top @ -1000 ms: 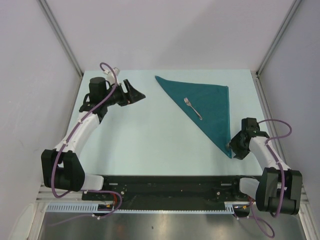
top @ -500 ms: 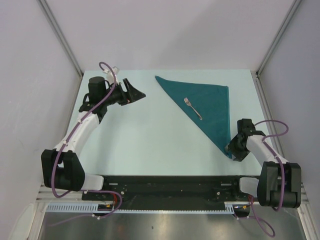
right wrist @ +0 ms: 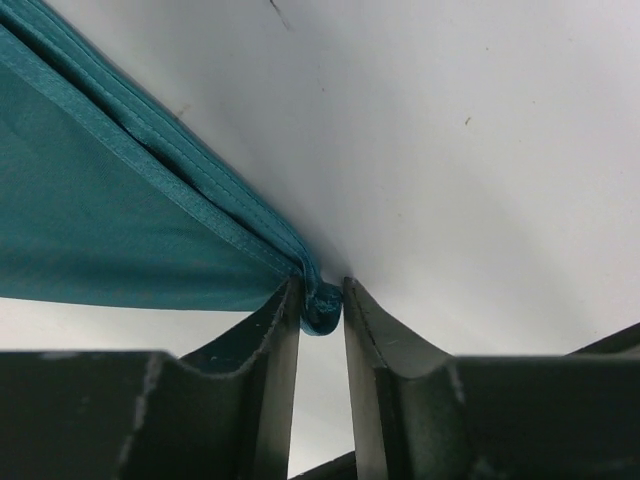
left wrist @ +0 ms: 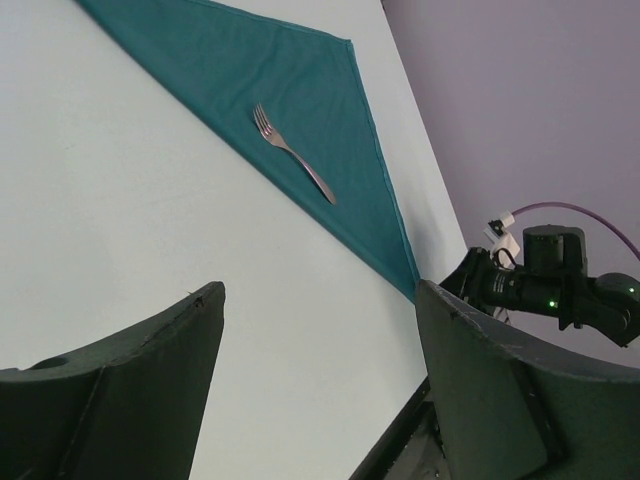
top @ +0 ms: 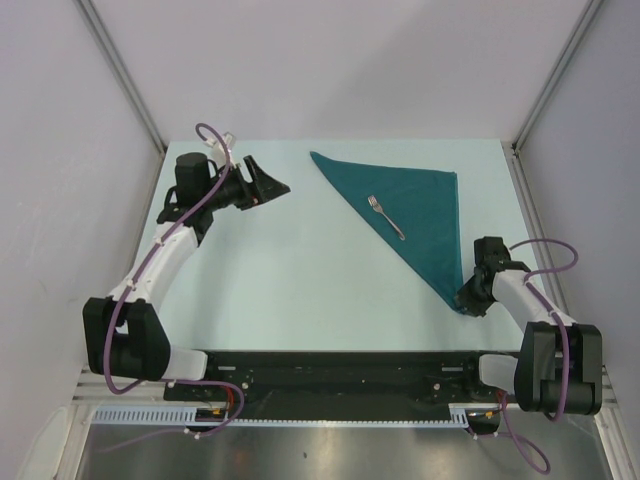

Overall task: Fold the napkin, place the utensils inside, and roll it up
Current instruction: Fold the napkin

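A pale counter (top: pixel 300 290) fills the space between plain lavender walls (top: pixel 330 60), with metal posts (top: pixel 120 75) rising at its far corners. The napkin (top: pixel 425 205) lies flat on the far right part of the counter as a triangle. Its long edge runs from the far middle down to a sharp corner near the right arm. The fork (top: pixel 386 217) rests on the napkin just inside that long edge and roughly along it, tines toward the far left and handle toward the near right. The right end effector (top: pixel 467 298) sits low at the near corner of the napkin and pinches it. In the wrist view its fingers (right wrist: pixel 265 390) stand close together with the hemmed tip of the cloth bunched between them. The left end effector (top: pixel 272 186) hangs over the far left of the counter, well apart from the napkin and aimed toward it, its fingers (left wrist: pixel 130 400) spread wide. A purple cable (top: pixel 150 265) loops along each arm.
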Robot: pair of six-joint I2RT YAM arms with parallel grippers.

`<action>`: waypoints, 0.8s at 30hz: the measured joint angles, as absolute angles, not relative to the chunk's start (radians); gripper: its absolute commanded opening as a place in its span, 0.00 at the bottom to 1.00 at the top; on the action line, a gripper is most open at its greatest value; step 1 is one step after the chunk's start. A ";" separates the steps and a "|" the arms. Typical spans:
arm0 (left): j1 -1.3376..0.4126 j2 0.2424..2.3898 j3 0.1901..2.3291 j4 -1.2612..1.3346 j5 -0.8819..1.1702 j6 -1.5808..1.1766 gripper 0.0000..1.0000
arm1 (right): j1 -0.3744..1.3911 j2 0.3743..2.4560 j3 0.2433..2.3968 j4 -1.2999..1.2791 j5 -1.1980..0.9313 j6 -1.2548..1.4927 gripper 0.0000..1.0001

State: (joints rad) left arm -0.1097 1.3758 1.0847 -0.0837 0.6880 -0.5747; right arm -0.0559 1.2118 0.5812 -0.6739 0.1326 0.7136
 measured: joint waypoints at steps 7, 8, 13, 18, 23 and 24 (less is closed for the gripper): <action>-0.109 1.381 1.085 -0.083 0.689 -0.576 0.81 | -0.056 1.223 0.584 -0.646 0.126 0.715 0.01; -0.109 1.382 1.085 -0.083 0.689 -0.576 0.82 | -0.056 1.226 0.586 -0.644 0.126 0.715 0.00; -0.108 1.387 1.085 -0.083 0.689 -0.576 0.81 | -0.056 1.246 0.606 -0.638 0.133 0.694 0.00; -0.108 1.387 1.085 -0.083 0.690 -0.576 0.81 | -0.057 1.243 0.655 -0.655 0.192 0.672 0.00; -0.108 1.387 1.085 -0.083 0.693 -0.576 0.82 | -0.064 1.182 0.697 -0.685 0.262 0.669 0.00; -0.108 1.387 1.085 -0.083 0.693 -0.576 0.81 | -0.067 1.174 0.701 -0.690 0.274 0.670 0.00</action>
State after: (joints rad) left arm -0.1078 1.3869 1.0847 -0.0830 0.6930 -0.5762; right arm -0.0673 1.1736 0.7013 -0.6895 0.2741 0.6697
